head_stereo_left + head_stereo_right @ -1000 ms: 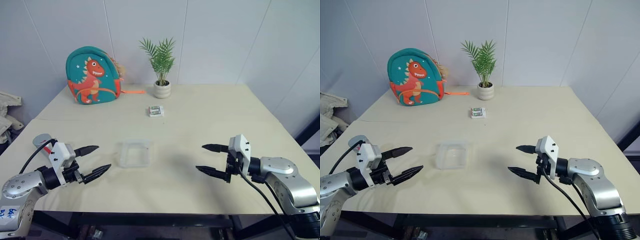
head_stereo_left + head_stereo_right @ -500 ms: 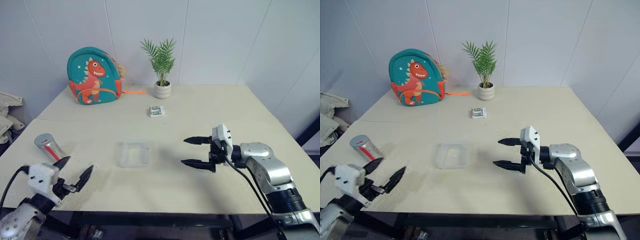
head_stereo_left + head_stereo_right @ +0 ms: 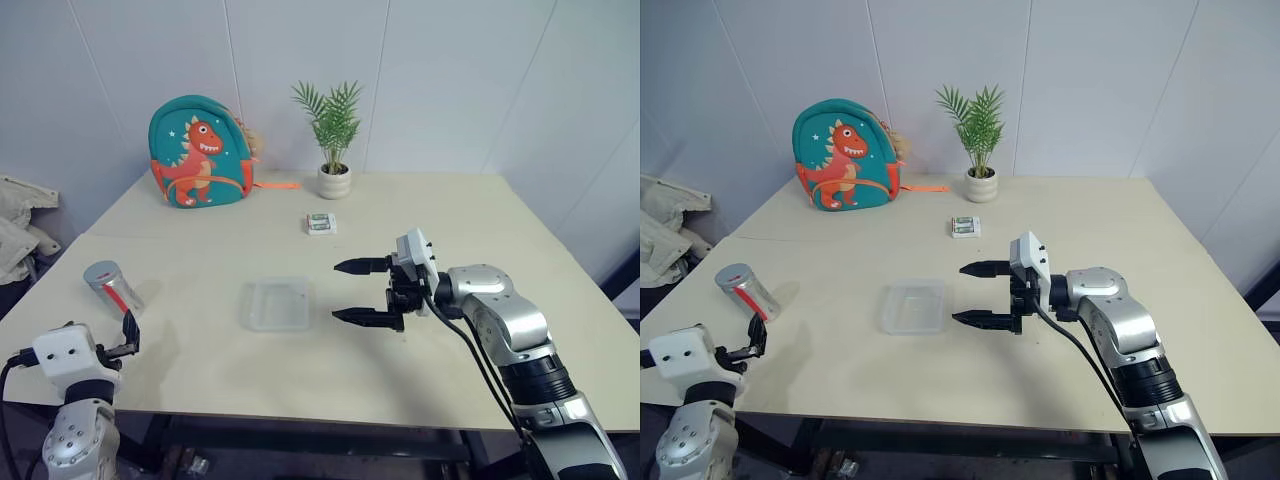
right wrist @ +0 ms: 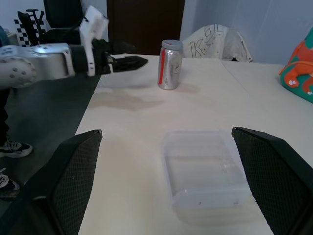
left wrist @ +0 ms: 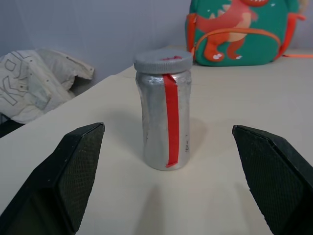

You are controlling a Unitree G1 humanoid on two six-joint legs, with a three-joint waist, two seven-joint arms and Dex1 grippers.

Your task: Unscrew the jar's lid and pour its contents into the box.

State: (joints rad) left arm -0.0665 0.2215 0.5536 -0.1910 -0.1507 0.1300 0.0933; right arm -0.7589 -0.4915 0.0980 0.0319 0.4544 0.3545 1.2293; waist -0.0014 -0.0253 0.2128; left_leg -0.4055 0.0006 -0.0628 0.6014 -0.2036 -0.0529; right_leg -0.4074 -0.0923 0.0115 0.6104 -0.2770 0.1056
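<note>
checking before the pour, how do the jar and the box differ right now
The jar is a tall, upright silvery cylinder with a red stripe; the box is a shallow, clear, square tray. The jar is closed by its grey lid; the box is open on top and looks empty. The jar stands near the table's left edge, the box near the middle. Both rest on the table, and no gripper touches either.

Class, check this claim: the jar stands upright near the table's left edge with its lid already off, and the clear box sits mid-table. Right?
One error: the lid is on the jar, as the left wrist view shows. The jar does stand upright near the table's left edge, and the box sits mid-table.
</note>
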